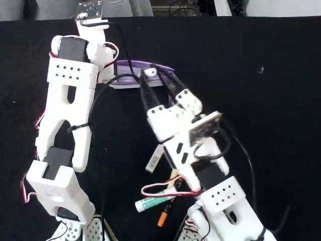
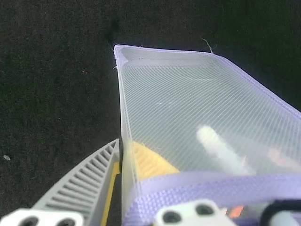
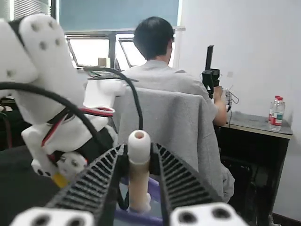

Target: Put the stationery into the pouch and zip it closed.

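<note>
The translucent pouch [image 1: 131, 65] with purple trim lies at the far middle of the black table. In the left wrist view the pouch [image 2: 197, 103] holds a white pen [image 2: 218, 146] and something orange [image 2: 282, 160]. My left gripper [image 1: 111, 76] is shut on the pouch's rim, with one grey finger [image 2: 82, 186] outside the wall. My right gripper [image 3: 139, 151] is shut on a cream cylindrical stick [image 3: 139, 172], held upright just over the pouch's purple edge [image 3: 154, 188]. From above, the right gripper [image 1: 153, 75] sits at the pouch's opening.
Loose stationery lies on the table beside the right arm: a white barcoded piece [image 1: 155, 159], a green and white marker [image 1: 152, 202], a yellow pencil [image 1: 173, 177] and a small orange piece [image 1: 162, 219]. The left arm's white body [image 1: 67, 115] spans the left side.
</note>
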Robot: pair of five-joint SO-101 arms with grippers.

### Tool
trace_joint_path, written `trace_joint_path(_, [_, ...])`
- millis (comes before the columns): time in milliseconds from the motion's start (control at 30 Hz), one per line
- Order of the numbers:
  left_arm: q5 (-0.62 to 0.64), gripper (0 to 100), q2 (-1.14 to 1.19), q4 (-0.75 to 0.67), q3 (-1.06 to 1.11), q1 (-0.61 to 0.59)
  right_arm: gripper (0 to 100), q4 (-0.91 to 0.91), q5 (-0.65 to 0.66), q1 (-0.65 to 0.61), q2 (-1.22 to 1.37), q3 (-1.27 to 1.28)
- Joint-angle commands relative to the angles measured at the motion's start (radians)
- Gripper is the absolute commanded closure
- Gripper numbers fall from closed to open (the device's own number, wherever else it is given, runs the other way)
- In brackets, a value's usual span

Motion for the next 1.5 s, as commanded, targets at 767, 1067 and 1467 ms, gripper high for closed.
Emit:
trace_joint_path(767, [-0.008,97,0.0,-0.018,0.016,-0.074,68.1,1.06,0.012,0.153,-0.165,-0.642])
trace_joint_path(1067, [-0.008,97,0.0,-0.018,0.021,-0.07,81.5,1.45,-0.002,0.198,-0.148,-0.769])
trace_joint_path(1467, [-0.006,97,0.002,-0.037,0.025,-0.074,65.0,1.588,-0.008,0.325,0.332,-0.766])
